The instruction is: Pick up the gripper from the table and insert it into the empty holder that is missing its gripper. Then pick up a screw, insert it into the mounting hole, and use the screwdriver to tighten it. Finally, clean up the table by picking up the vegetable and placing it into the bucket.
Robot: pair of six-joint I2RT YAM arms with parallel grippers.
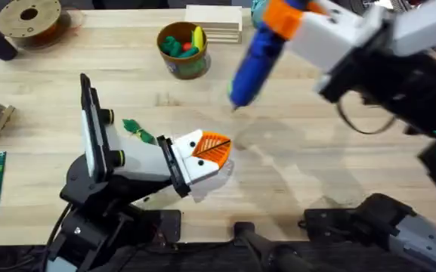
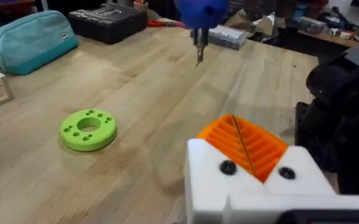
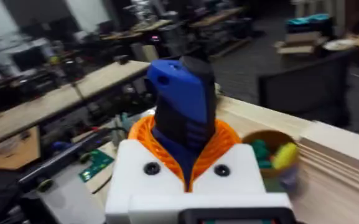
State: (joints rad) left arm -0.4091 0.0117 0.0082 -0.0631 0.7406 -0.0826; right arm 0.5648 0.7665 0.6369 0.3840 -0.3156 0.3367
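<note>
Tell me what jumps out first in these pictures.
The blue screwdriver hangs tilted above the table's middle, clamped in the right gripper, its bit pointing down. Nearer the front, the left gripper rests shut, orange pads together, with the green vegetable beside it. At the back stands the bucket.

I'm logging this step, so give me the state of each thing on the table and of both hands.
Screwdriver: lifted off the table, tilted, bit down, held by the right hand.
Left hand: shut, low over the table, nothing seen in it.
Vegetable: lying on the table beside the left arm.
Bucket: upright, toy produce inside.
Green disc: flat on the table.
</note>
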